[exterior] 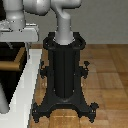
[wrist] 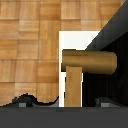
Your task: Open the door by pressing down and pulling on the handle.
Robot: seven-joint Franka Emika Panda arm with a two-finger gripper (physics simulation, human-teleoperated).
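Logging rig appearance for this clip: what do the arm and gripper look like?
The arm is smooth, rounded, pale grey-white tubular links with no visible cables or markings, rising from a black pedestal with splayed feet. The gripper is a boxy white-grey block; its dark fingers show in the wrist view.

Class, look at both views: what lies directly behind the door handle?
In the wrist view, behind the handle lie the pale door frame and the dark door panel. Wooden floor lies beyond. The spot where it joins the door is covered.
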